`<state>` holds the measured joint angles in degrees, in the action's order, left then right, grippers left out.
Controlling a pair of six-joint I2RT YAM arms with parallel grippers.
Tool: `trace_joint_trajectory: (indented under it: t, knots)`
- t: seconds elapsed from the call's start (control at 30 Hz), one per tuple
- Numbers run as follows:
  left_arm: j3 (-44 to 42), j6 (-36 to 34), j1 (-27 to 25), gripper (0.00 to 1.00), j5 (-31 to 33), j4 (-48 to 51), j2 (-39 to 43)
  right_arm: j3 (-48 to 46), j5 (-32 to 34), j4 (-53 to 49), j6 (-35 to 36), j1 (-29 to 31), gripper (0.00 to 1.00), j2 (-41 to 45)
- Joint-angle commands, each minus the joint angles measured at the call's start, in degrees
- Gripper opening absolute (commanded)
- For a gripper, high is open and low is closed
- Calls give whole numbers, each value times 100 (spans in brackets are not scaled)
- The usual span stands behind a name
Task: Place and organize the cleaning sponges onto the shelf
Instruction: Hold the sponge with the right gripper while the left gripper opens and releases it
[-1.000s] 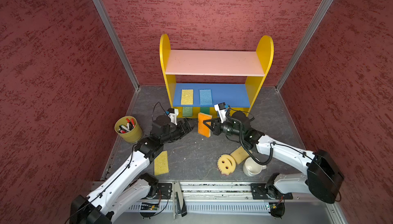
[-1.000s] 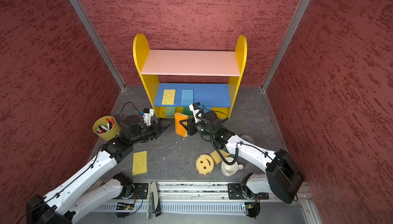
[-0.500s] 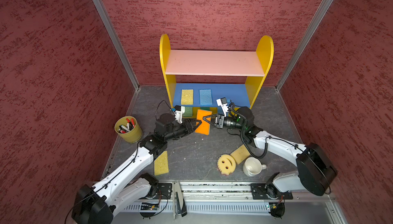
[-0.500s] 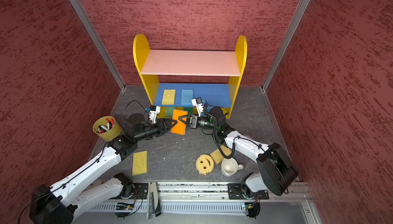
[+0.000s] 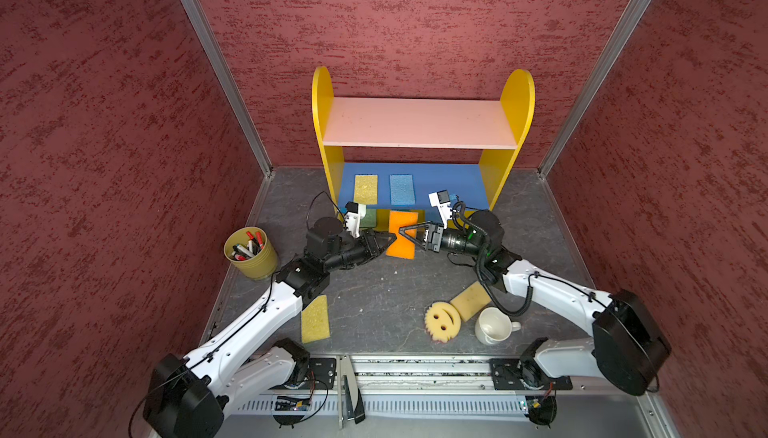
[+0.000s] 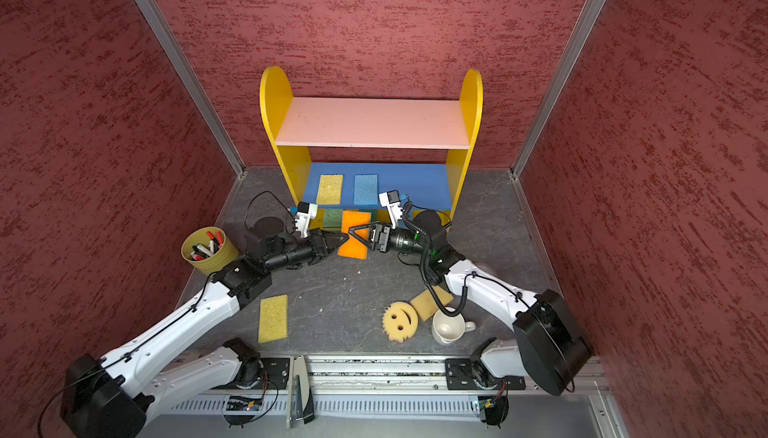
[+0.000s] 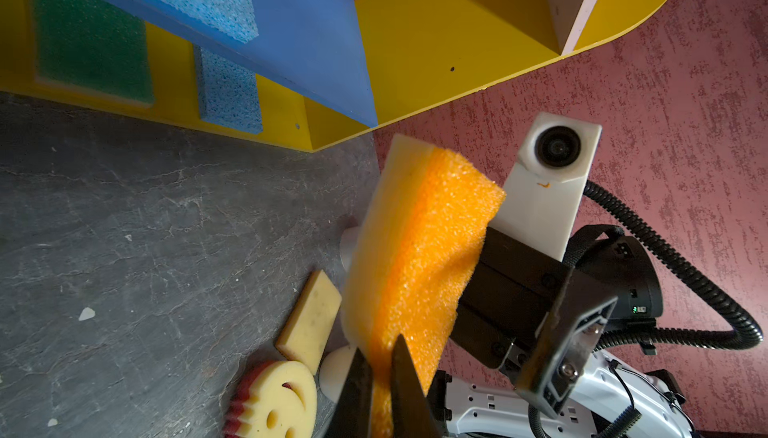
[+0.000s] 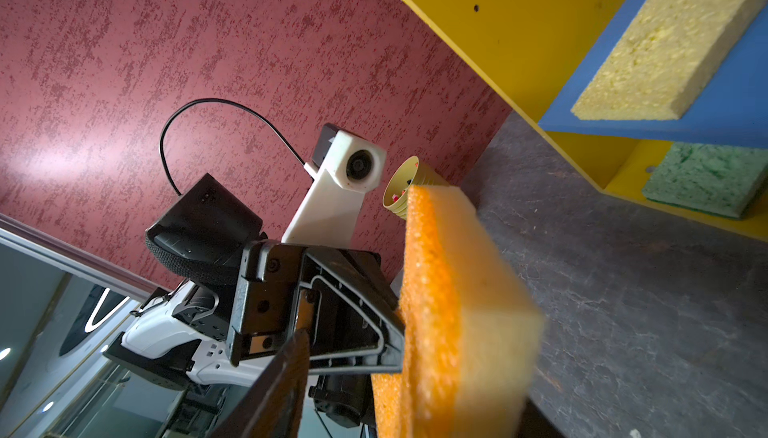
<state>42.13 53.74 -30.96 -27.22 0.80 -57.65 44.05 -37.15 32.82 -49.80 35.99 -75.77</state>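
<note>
Both arms (image 5: 266, 311) (image 5: 552, 290) reach inward — left fingers (image 7: 355, 394) pinch orange sponge (image 5: 402, 234).

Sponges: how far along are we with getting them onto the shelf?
Done: a yellow sponge and a blue sponge lie on the shelf's blue board; two green sponges and a second blue sponge on its base. In hand: the orange-faced sponge, pinched by the left gripper, right gripper open at its other edge. Left on the table: a loose yellow sponge, a tan sponge, the smiley-face sponge.

L pincer (image 5: 392, 236) now clamped on orange sponge (image 5: 403, 217), R pincer (image 5: 405, 235) has let go, jaws apart.
</note>
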Motion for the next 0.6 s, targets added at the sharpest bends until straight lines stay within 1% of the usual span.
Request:
trace_joint_trajectory:
  t: [0.0, 0.1, 0.2, 0.3, 0.37, 0.57]
  knots:
    - [133, 2, 13, 9, 152, -86, -10, -255, 565, -278, 163, 30, 60, 331]
    - [120, 16, 9, 9, 354, -86, 87, -583, 664, -33, -96, 42, 60, 437]
    - [125, 11, 11, 9, 507, -61, 172, -764, 800, 14, -187, 150, 59, 472]
    - [166, 5, 11, 9, 565, -28, 200, -854, 863, 124, -294, 271, 56, 473]
    - [189, -19, 11, 9, 578, 8, 191, -880, 906, 218, -362, 314, 52, 469]
    - [172, -30, 16, 9, 693, 86, 203, -975, 955, 609, -658, 393, 33, 476]
